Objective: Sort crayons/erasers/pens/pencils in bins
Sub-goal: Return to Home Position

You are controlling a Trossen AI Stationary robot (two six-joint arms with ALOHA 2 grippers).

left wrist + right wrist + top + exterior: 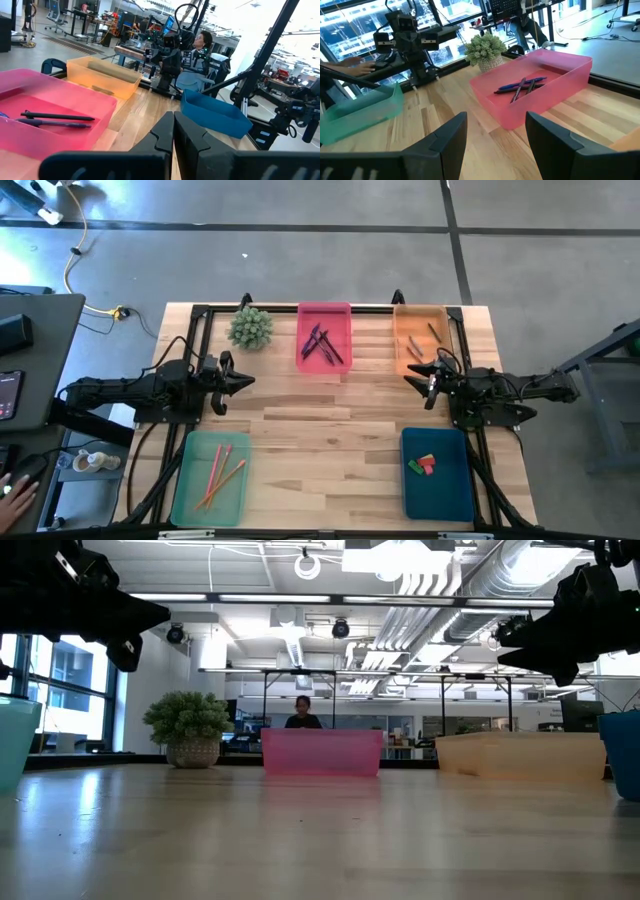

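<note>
Four bins stand on the wooden table. The pink bin (324, 338) at the far middle holds the pens (522, 86). In the orange bin (420, 330) at the far right lie the crayons (425, 342). The pale green bin (212, 480) at the near left holds the pencils (222, 468). The erasers (424, 465) lie in the dark blue bin (437, 480) at the near right. My left gripper (248, 380) hovers shut at the table's left side. My right gripper (410, 377) hovers open at the right side. Both are level, above the table, and empty.
A small potted plant (250, 327) stands at the far left, beside the pink bin. A black frame (300, 308) runs along the table's far edge. A person (302, 712) shows in the room beyond, and a hand (12, 492) lies at a desk to the left.
</note>
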